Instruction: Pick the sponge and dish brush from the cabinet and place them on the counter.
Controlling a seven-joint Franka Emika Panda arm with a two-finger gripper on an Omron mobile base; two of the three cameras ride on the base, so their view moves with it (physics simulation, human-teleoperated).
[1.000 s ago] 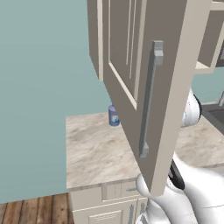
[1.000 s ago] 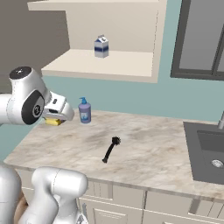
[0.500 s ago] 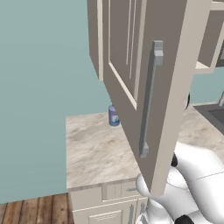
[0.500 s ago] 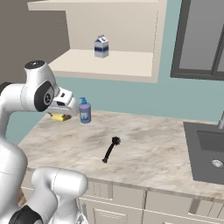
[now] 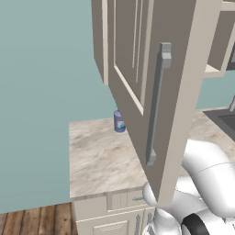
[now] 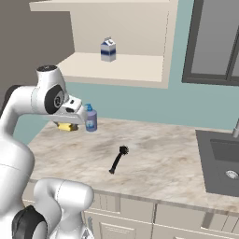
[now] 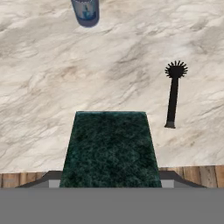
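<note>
- Sponge [image 6: 66, 126]: right base view. Yellow body with a dark scouring face, carried in the gripper [image 6: 70, 122] above the left end of the counter [image 6: 177, 158], just beside the blue soap bottle [image 6: 91, 119]. Judged clamped between the fingers, since it hangs clear of the stone.
- Dish brush [image 6: 117, 160], same view: lies flat on the counter, near the middle, bristle head toward the wall, well apart from the sponge. That half of the task looks done.
- Cabinet [image 6: 116, 70], same view: shelf open, a small milk carton [image 6: 108, 50] standing on it. Sink [image 6: 224, 163] at the far right.
- Step in hand, as a judgement: set the sponge down. Lower it straight onto bare stone, keep clear of the bottle, and release only once its underside rests on the slab.
- Left base view: the cabinet door [image 5: 151, 92] with its long grey handle [image 5: 156, 105] swung open across the frame; bottle [image 5: 119, 121] and counter [image 5: 96, 156] behind it. This view gives the door's position, which the right view lacks.
- Hand view: sponge's dark green face [image 7: 109, 148] seen end-on between the fingers, brush [image 7: 173, 94] off to one side, bottle [image 7: 85, 11] at the far edge, counter [image 7: 43, 87] beneath. It shows the free stone under the sponge plainly.
</note>
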